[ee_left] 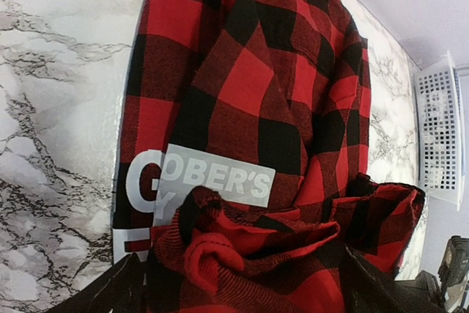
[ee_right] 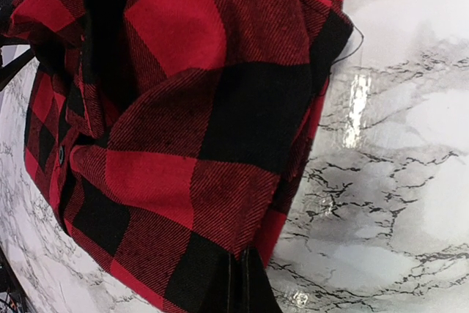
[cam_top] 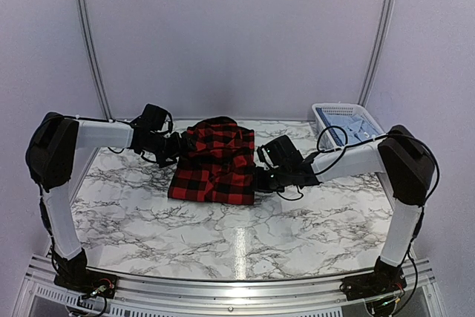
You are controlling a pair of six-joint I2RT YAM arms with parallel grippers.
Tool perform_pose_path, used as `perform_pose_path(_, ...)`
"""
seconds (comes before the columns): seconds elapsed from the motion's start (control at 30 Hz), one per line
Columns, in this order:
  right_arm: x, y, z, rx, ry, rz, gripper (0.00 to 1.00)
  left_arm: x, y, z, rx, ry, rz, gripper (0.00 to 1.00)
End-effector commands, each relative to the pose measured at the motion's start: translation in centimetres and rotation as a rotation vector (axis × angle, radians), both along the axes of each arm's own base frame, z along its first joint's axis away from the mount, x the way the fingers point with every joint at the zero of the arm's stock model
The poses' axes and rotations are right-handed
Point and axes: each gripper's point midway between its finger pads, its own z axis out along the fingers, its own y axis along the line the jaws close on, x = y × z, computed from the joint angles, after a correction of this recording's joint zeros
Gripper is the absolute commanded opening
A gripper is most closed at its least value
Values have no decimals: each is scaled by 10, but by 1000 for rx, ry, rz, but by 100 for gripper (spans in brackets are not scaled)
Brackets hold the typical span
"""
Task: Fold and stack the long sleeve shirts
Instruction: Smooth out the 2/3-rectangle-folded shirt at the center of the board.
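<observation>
The red-and-black checked shirt lies partly folded at the middle of the marble table, with a white printed label showing. My left gripper is at its upper left edge. Its fingers stand wide apart in the left wrist view, open, with a loose bunch of the cloth between them. My right gripper is at the shirt's right edge. In the right wrist view that gripper is shut, pinching the shirt's hem. Pale blue cloth shows inside the basket.
A white plastic lattice basket stands at the back right corner, also seen as a basket from the left wrist. Bare marble table stretches in front of the shirt. Walls close in the back and sides.
</observation>
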Motion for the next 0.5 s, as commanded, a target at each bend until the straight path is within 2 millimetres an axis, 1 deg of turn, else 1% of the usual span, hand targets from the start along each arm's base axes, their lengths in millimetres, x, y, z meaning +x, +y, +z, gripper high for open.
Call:
perform_pose_path(0.0, 5, 2, 0, -6, -6, -17, 0, 4, 20, 21, 41, -45, 31, 97)
perform_pose_path(0.07, 5, 0, 3, -15, -13, -18, 0, -1, 29, 23, 58, -50, 41, 98)
perform_pose_path(0.17, 6, -3, 8, -22, -27, -22, 2, -16, 38, 16, 72, -32, 42, 99)
perform_pose_path(0.27, 4, -4, 6, -31, -23, -17, 5, -31, 44, 13, 76, -17, 39, 99)
perform_pose_path(0.33, 5, -4, 5, -39, -23, -14, 13, -44, 48, 5, 72, 9, 42, 97)
perform_pose_path(0.4, 4, -5, 8, -40, -26, -11, 24, -57, 50, -1, 54, 19, 42, 94)
perform_pose_path(0.47, 1, -3, 13, -30, -32, -4, 31, -71, 50, -7, 31, 39, 32, 86)
